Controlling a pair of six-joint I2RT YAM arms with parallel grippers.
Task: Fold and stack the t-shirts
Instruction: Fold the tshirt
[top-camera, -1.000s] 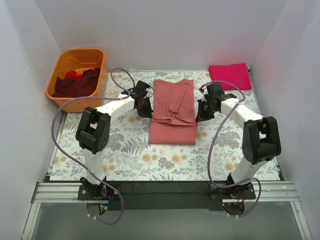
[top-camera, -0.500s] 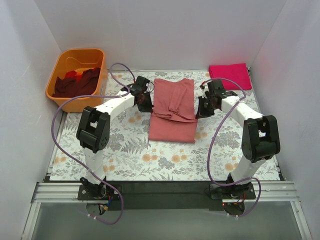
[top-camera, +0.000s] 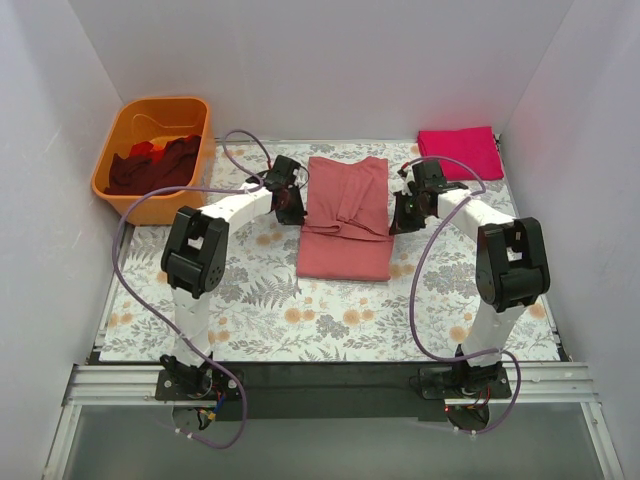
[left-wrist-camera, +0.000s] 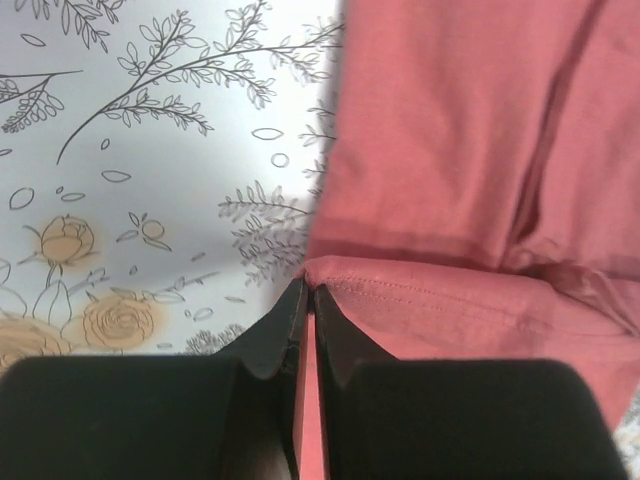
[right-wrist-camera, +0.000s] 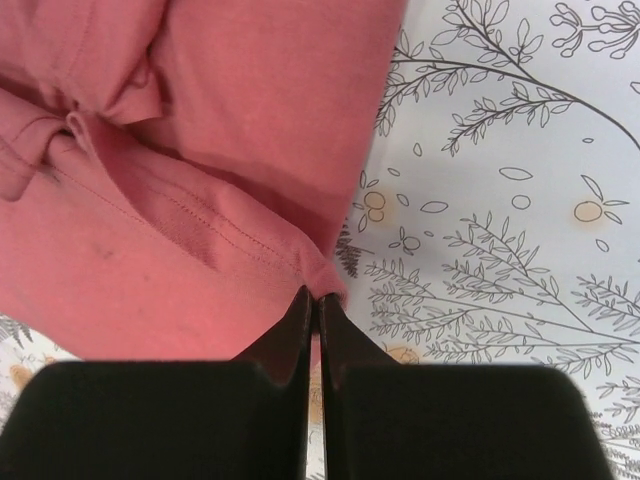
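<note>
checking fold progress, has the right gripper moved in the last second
Yes: the right gripper, shut on the salmon shirt, shifted slightly toward the folded magenta shirt at the far edge.

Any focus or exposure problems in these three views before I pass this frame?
Top external: evenly lit and sharp, no glare on the table cover. Left wrist: stitching on the salmon-pink shirt is crisp, the left gripper is a dark featureless silhouette, the cover looks pale and washed out. Right wrist: likewise, the right gripper is black, seams in focus.
</note>
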